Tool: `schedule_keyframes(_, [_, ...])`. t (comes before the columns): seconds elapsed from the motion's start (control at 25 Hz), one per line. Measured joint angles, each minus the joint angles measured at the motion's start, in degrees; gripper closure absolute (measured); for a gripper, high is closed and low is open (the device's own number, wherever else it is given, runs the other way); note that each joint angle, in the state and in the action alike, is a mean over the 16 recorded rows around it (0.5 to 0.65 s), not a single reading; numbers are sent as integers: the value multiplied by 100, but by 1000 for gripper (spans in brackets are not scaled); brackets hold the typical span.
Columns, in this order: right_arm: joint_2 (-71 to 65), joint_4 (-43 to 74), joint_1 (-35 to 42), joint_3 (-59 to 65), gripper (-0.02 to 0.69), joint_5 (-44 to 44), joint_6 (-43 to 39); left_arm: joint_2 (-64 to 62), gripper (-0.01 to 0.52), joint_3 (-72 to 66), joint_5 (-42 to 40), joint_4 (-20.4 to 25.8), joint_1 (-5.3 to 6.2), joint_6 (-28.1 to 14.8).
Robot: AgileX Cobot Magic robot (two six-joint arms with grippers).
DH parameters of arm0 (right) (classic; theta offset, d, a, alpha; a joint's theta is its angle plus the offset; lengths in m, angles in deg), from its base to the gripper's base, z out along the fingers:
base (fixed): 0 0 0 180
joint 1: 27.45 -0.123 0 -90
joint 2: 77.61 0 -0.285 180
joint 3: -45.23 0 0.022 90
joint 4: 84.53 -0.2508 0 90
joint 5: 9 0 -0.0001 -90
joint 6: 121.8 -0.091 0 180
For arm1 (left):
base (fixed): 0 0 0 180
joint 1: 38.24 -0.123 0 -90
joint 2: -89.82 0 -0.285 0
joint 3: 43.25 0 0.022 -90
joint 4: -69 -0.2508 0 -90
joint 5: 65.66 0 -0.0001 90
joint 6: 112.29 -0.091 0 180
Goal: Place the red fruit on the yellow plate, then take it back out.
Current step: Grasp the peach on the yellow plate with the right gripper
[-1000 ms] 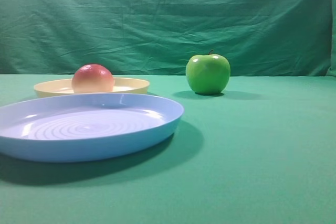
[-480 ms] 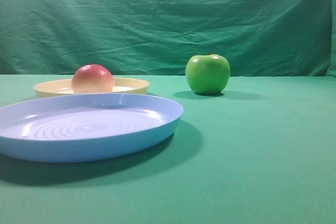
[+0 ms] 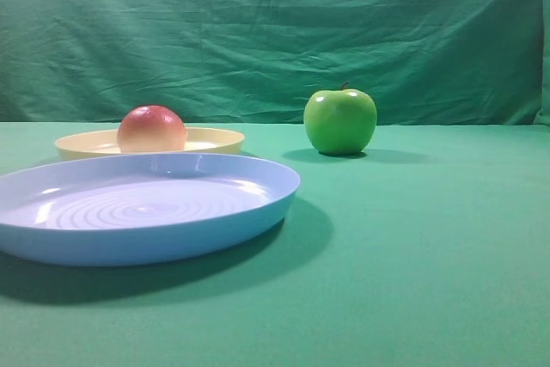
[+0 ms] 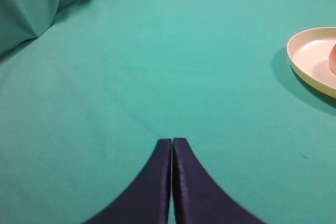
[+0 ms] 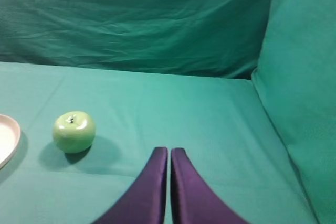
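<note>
The red fruit [image 3: 151,128], red on top and pale peach below, rests on the yellow plate [image 3: 215,137] at the back left of the exterior view. In the left wrist view the yellow plate [image 4: 310,59] shows at the right edge, with a sliver of the red fruit [image 4: 333,59] on it. My left gripper [image 4: 172,140] is shut and empty over bare green cloth, well left of the plate. My right gripper [image 5: 169,149] is also shut and empty, with the plate's rim [image 5: 11,140] at the far left edge of its view. Neither gripper appears in the exterior view.
A large light-blue plate [image 3: 258,204] with concentric rings lies in front of the yellow plate. A glossy green apple [image 3: 340,121] stands to the right of the plates, also the green apple [image 5: 73,131] in the right wrist view. Green cloth covers the table and hangs as a backdrop [image 3: 275,32].
</note>
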State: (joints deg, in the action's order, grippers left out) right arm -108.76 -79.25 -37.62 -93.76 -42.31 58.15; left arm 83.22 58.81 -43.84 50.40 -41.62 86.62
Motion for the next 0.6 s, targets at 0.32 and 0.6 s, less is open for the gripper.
schedule_keyframes(0.32, [1425, -1, 591, 1671, 665, 797, -42, 0, 514, 0, 0, 0, 0, 0])
schedule_keyframes(0.6, [2162, -1, 719, 2763, 665, 1069, -278, 0, 514, 0, 0, 0, 0, 0])
